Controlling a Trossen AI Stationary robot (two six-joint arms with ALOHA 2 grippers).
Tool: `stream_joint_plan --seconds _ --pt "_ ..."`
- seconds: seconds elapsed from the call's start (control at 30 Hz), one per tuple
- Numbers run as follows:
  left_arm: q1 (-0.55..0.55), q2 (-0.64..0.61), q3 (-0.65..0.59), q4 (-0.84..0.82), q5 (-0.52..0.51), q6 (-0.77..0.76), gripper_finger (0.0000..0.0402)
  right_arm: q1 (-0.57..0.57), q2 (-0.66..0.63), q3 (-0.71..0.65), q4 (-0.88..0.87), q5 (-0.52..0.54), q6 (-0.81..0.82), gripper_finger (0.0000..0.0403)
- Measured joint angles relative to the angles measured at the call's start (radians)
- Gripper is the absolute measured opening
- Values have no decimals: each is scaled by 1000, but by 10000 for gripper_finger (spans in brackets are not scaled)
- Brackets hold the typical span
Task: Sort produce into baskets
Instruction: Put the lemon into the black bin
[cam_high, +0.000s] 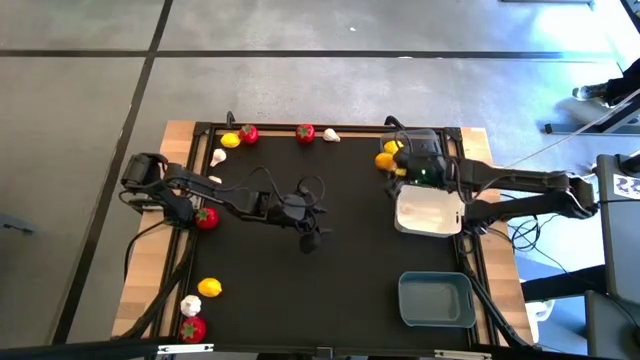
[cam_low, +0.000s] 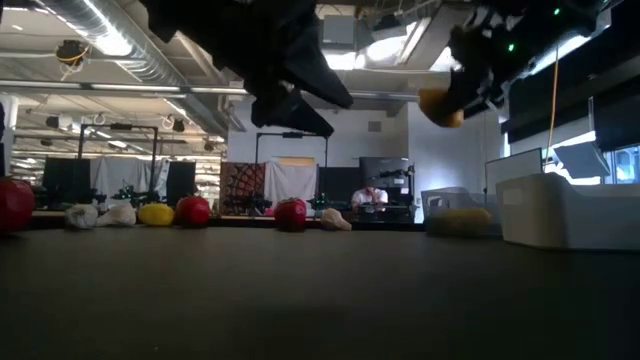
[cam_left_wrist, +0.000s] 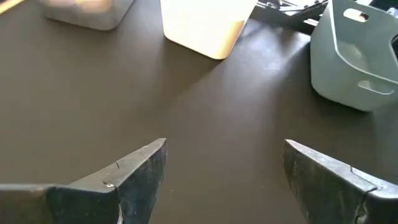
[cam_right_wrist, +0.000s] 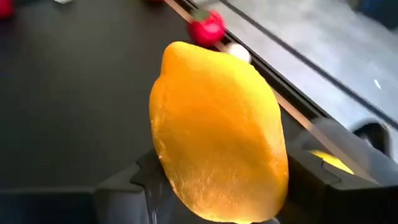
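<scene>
My right gripper (cam_high: 388, 163) is shut on a yellow lemon (cam_right_wrist: 217, 130), held in the air beside the dark grey basket (cam_high: 432, 140) at the far right; the lemon also shows in the low view (cam_low: 440, 105). Another lemon (cam_high: 393, 147) lies in that basket. My left gripper (cam_left_wrist: 224, 177) is open and empty above the table's middle (cam_high: 312, 240). The white basket (cam_high: 430, 212) and the blue-grey basket (cam_high: 437, 298) stand on the right. Loose red fruits (cam_high: 305, 132), garlic bulbs (cam_high: 331, 136) and lemons (cam_high: 230, 140) lie along the far and left edges. My right gripper pinches the lemon between its two fingers (cam_right_wrist: 134, 186), which sit on the two opposite sides of the lemon's lower half (cam_right_wrist: 180, 186). The lemon stands up out of the fingers, most of it free. It is lifted clear of the table and the basket.
A red fruit (cam_high: 206, 218) lies by the left arm. A lemon (cam_high: 209, 287), a garlic bulb (cam_high: 190, 305) and a red fruit (cam_high: 192, 328) lie at the near left corner. The middle of the black mat (cam_high: 340, 290) is bare.
</scene>
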Motion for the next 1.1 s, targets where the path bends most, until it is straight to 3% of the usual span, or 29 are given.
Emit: stream_joint_plan --seconds 0.33,0.53,0.83,1.1 --pt "6 8 0 9 0 -18 309 -330 8 0 -49 -225 -11 217" --pt "6 8 0 9 0 -17 309 -462 83 0 -44 -332 -12 217" --pt "6 8 0 7 0 4 309 -578 245 -1 -26 -415 -32 218" --pt "6 8 0 7 -18 6 309 -585 344 -1 -9 -420 -33 218"
